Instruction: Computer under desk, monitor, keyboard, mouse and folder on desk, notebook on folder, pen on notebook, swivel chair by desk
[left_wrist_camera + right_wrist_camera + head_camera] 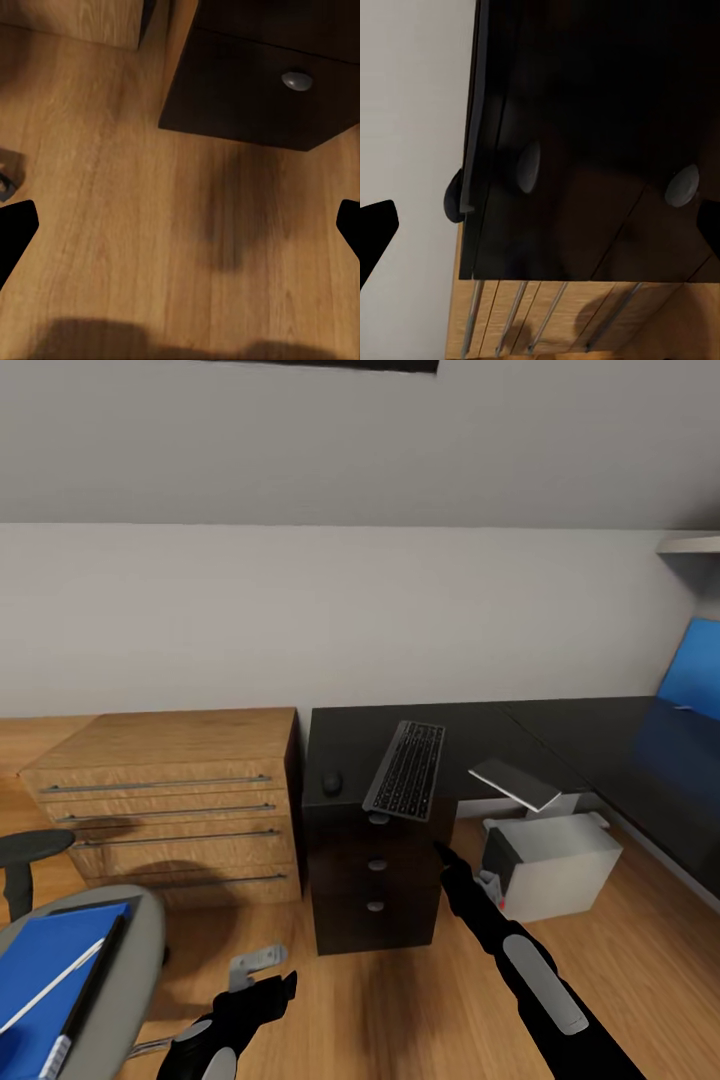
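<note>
Grey-framed keyboard (407,770) overhangs the desk (470,725) edge; right gripper (442,852), open and empty below it, could knock it floorward; left gripper (270,990) also open.

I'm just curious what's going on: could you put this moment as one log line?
keyboard and mouse on desk | folder on swivel chair | both grippers open, empty

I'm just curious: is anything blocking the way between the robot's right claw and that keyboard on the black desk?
Nothing visible. The right gripper hovers open in front of the drawer unit, below the keyboard, which overhangs the desk edge. Only open air lies between them.
</note>
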Tool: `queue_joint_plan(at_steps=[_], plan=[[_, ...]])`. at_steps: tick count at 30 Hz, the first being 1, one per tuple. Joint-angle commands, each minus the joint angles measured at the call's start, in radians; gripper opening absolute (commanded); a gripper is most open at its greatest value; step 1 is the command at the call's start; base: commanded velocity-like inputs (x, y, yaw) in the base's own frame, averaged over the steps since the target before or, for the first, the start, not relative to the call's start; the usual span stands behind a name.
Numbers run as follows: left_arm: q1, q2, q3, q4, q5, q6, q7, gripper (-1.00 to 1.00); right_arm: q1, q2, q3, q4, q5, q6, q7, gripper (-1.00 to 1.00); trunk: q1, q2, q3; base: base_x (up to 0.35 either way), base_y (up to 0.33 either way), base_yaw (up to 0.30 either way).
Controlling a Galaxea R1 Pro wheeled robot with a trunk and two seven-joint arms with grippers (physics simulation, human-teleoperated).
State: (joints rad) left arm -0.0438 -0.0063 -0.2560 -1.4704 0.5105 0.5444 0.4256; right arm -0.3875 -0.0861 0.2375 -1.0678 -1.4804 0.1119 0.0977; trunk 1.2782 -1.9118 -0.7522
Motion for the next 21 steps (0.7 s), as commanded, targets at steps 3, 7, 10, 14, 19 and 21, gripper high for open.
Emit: queue_joint_plan(at_steps=[3, 7, 10, 14, 19, 21], plan=[[-0.001, 0.0, -0.002, 0.004, 0.01, 0.002, 0.009, 1.0, -0.001, 0.0, 0.002, 0.0, -0.01, 0.001, 0.002, 1.0, 0.0, 0.0, -0.001, 0.131, 0.0, 0.0], [-0.001, 0.0, -0.002, 0.007, 0.01, 0.002, 0.009, 1.0, -0.001, 0.0, 0.002, 0.0, -0.011, 0.001, 0.002, 1.0, 0.0, 0.0, -0.001, 0.058, 0.0, 0.0], [-0.001, 0.0, -0.002, 0.007, 0.009, 0.001, 0.009, 1.0, -0.001, 0.0, 0.002, 0.0, -0.011, 0.001, 0.002, 1.0, 0.0, 0.0, -0.001, 0.112, 0.0, 0.0], [-0.001, 0.0, -0.002, 0.008, 0.011, 0.002, 0.009, 1.0, -0.001, 0.0, 0.002, 0.0, -0.011, 0.0, 0.002, 1.0, 0.0, 0.0, -0.001, 0.194, 0.0, 0.0], [-0.001, 0.0, -0.002, 0.008, 0.01, 0.001, 0.01, 1.0, -0.001, 0.001, 0.002, 0.001, -0.011, 0.0, 0.002, 1.0, 0.0, 0.0, -0.001, 0.168, 0.0, 0.0], [-0.001, 0.0, -0.002, 0.008, 0.009, 0.001, 0.011, 1.0, -0.001, 0.001, 0.002, 0.001, -0.011, 0.0, 0.002, 1.0, 0.0, 0.0, -0.001, 0.096, 0.0, 0.0]])
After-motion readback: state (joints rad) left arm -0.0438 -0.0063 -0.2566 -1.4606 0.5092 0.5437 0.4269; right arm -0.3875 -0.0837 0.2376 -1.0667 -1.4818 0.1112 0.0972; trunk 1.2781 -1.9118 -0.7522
